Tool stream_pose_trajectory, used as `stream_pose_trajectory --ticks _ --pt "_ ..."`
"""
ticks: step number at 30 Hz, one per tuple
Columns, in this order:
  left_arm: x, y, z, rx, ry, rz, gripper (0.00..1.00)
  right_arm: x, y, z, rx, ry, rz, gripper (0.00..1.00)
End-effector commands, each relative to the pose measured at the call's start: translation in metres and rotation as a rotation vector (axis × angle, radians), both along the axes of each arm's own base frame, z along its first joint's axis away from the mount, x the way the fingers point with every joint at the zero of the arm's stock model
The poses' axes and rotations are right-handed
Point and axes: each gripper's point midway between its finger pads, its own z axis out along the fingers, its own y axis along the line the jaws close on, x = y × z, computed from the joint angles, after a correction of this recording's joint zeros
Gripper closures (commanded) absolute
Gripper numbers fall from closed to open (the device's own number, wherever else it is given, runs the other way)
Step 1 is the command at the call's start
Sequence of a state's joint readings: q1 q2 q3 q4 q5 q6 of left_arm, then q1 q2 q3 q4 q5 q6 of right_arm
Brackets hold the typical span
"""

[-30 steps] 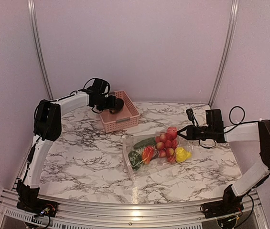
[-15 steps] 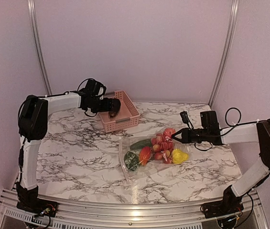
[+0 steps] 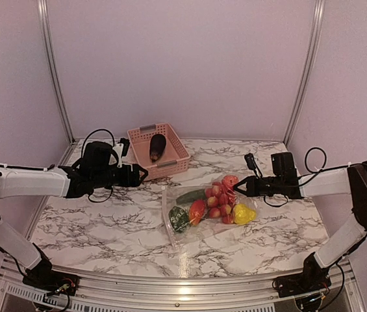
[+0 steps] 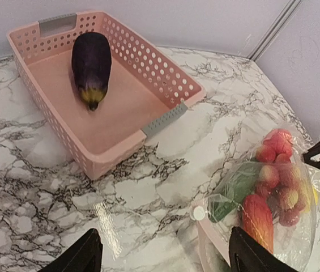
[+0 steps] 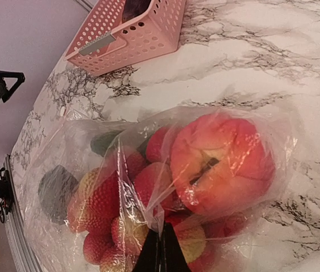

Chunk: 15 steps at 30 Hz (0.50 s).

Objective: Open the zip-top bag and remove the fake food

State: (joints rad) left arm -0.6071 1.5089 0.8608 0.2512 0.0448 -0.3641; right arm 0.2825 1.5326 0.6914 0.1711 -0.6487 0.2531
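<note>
Marbled white desk; clear crinkly plastic zip-top bag lies mid-desk.
Closed right gripper pinches the bag's film; left gripper spread apart above the desk; dark purple plastic eggplant in pink slotted plastic basket; red, green, yellow toy fruit blur behind creases; zip strip indistinguishable.

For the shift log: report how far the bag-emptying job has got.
Done: the eggplant lies in the pink basket. In hand: the right gripper is shut on the plastic of the zip-top bag, while the left gripper hangs open and empty between basket and bag. Left: the round red fruit, the yellow fruit and the other toys sit inside the bag.
</note>
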Motion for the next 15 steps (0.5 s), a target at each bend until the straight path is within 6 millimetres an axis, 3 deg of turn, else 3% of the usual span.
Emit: stream_pose_trajectory --ticks 1,7,15 --pt "-0.033 0.004 -0.021 -0.028 0.027 0.032 0.23 0.002 0.002 -0.005 -0.021 0.008 0.006 1.0" --pt "-0.075 0.002 -0.058 -0.032 0.108 0.046 0.26 0.002 0.001 -0.007 -0.028 0.009 0.002 1.0" --pt "-0.1 -0.051 -0.098 -0.011 0.183 -0.043 0.35 0.0 0.001 -0.009 -0.031 0.012 0.007 1.0"
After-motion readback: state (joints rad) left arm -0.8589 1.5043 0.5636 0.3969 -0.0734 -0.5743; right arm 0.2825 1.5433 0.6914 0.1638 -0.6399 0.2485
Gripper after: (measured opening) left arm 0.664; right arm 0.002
